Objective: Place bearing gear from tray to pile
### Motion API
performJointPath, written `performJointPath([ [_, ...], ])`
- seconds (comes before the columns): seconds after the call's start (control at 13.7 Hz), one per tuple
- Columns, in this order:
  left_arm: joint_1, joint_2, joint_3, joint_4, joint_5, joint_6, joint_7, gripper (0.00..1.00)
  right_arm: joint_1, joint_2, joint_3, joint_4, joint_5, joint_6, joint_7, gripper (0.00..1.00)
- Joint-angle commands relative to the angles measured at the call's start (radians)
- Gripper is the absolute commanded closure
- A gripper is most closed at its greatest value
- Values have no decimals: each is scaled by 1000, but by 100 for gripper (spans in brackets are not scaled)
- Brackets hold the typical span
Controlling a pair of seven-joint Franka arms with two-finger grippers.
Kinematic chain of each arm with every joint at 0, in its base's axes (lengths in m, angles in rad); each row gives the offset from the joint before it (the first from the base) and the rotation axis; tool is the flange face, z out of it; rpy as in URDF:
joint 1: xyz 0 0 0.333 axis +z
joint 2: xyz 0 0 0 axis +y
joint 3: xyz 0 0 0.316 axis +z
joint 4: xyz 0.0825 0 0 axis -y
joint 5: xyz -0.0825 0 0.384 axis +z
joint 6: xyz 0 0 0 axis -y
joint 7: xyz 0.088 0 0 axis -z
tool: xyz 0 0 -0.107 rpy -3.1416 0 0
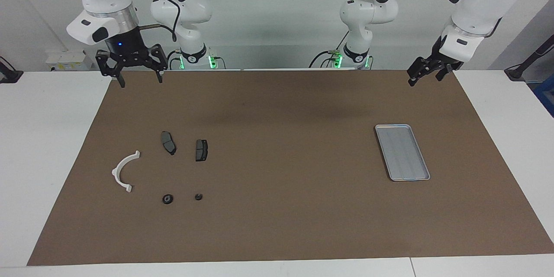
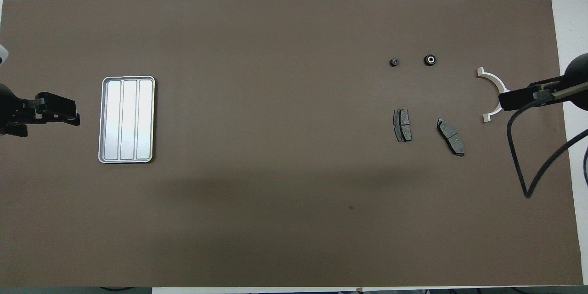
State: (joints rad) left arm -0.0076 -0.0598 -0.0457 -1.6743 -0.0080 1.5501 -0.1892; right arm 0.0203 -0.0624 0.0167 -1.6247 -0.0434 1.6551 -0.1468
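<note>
fig.: both arms raised at the robots' edge of the brown mat (image 1: 277,207), nothing held. right gripper (image 1: 131,61) w/ fingers spread wide apart, up over the mat corner nearest its base; left gripper (image 1: 426,71) over the other near corner, fingers also spread wide.

landmark = flat silver-grey ridged metal tray (image 1: 402,152), long axis running toward/away from the robots, at the left arm's end. it looks bare: no gear in it.

pile sits well apart from the tray, at the right arm's end: white semicircular plastic bracket (image 1: 124,171), two dark grey brake-pad pieces (image 1: 168,142) (image 1: 201,150), plus farther from robots a small black ring-shaped bearing (image 1: 168,199) and a smaller black gear-like part (image 1: 198,196).

judgement: right arm is nearer the pile, left arm nearer the tray.
</note>
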Motion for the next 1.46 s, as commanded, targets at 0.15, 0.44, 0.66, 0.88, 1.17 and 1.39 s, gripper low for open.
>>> performJointPath([
  [0.15,5,-14,-2,-2,-15,-18,7,0,-14,-16,-4,-29,23,-14,90,0],
  [0.44,5,-14,-2,-4,-15,-18,7,0,-8,-14,0,-27,40,-50,110,0],
  [0.66,5,-14,-2,-2,-15,-18,7,0,-5,-14,2,-21,77,-92,136,0],
  [0.88,5,-14,-2,-4,-15,-18,7,0,-3,-14,8,-20,73,-107,145,0],
  [1.17,5,-14,-2,-2,-15,-18,7,0,-3,-14,9,-20,71,-106,145,0],
  [1.39,5,-14,-2,-2,-15,-18,7,0,-3,-14,9,-20,71,-103,145,0],
])
